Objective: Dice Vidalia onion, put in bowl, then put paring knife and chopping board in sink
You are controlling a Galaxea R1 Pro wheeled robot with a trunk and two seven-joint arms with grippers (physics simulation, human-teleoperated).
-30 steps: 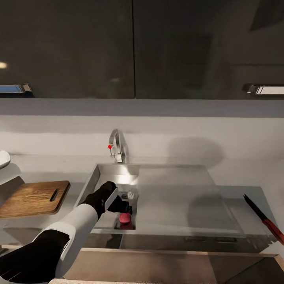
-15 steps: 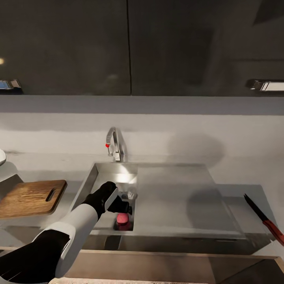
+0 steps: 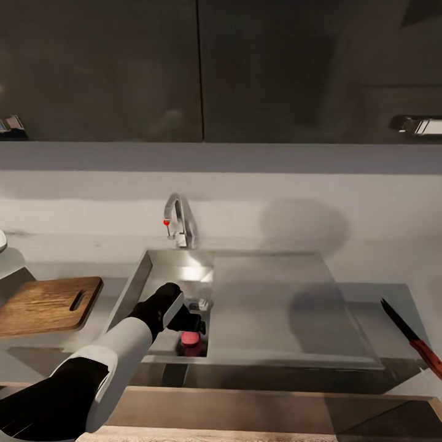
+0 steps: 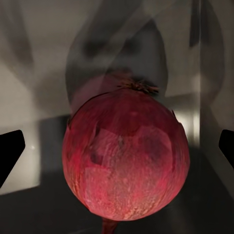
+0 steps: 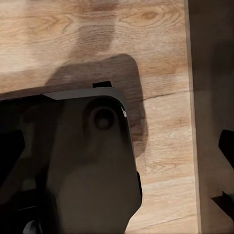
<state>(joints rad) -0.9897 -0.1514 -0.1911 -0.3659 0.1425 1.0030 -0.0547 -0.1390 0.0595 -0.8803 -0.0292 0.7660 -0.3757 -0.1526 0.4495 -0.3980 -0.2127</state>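
One table (image 3: 380, 301) carries one sink (image 3: 270, 294), one chopping board (image 3: 46, 304) left of it and one paring knife (image 3: 412, 339) at the far right. In the basin lies one Vidalia onion (image 3: 192, 341); the left pincer (image 3: 195, 324) hangs spread just above, fingertips (image 4: 10, 151) apart from the onion's sides. The right pincer's fingers are wide apart over a wooden floor (image 5: 156, 53)

Left gripper (image 3: 195, 324) spread wide around the pinkish-red round onion (image 4: 126, 156), hemmed by the grey steel sink's walls (image 3: 129, 291); chrome tap (image 3: 178, 227) behind.
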